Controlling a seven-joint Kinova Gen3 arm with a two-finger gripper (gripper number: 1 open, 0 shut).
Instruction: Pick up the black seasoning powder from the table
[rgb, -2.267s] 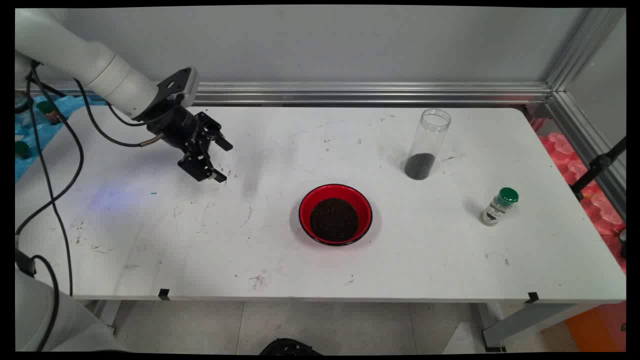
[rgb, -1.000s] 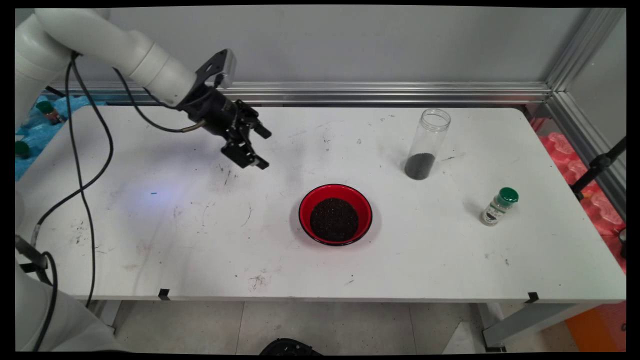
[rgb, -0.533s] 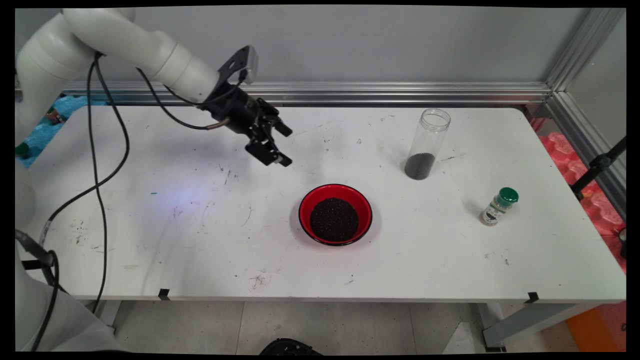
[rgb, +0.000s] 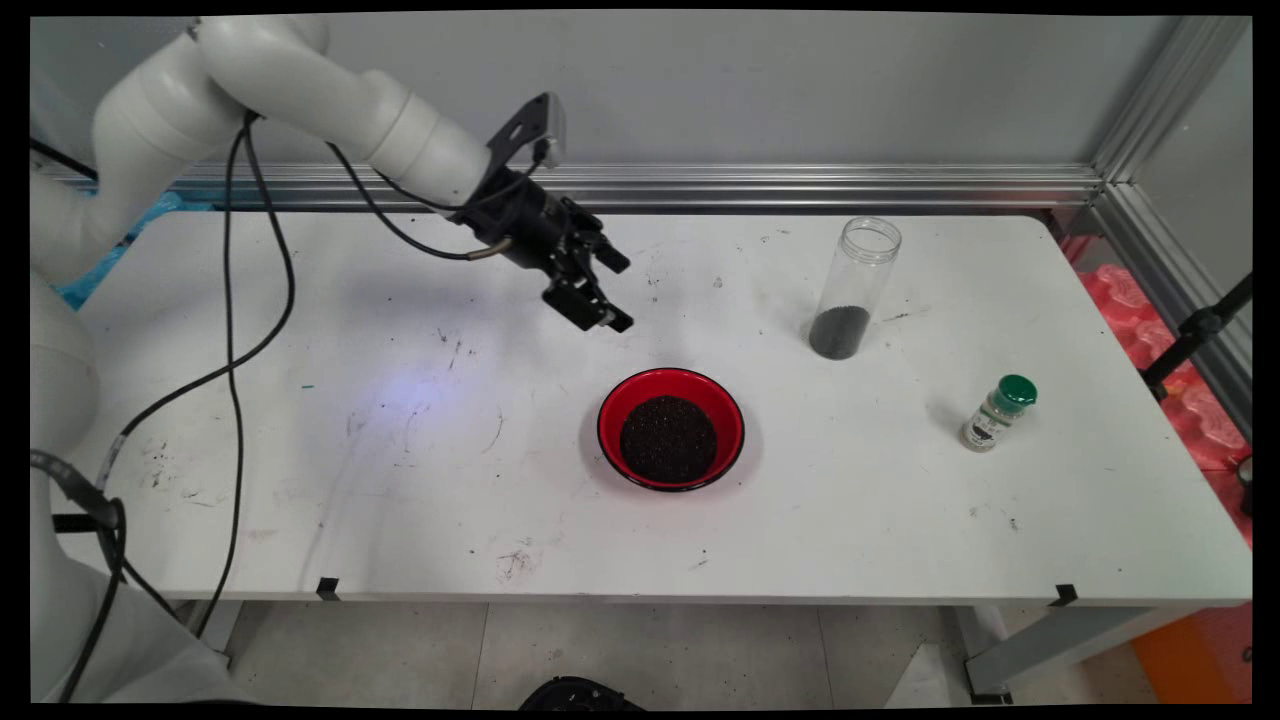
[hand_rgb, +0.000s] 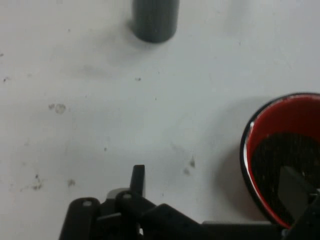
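End effector (rgb: 613, 293) spread wide and empty, above tabletop (rgb: 400, 450), just up-left of red bowl (rgb: 671, 428), jar (rgb: 855, 290) beyond

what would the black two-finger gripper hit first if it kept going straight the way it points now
Probably bare white table. The black two-finger gripper, open, points down and right, from up-left of the red bowl of dark grains and left of the clear plastic jar; depth is unclear.

Bare table (rgb: 420, 450) spreads left — toward the right, 3 obstacles stand well apart: red bowl (rgb: 671, 427), clear jar (rgb: 856, 288), green-capped bottle (rgb: 998, 413).
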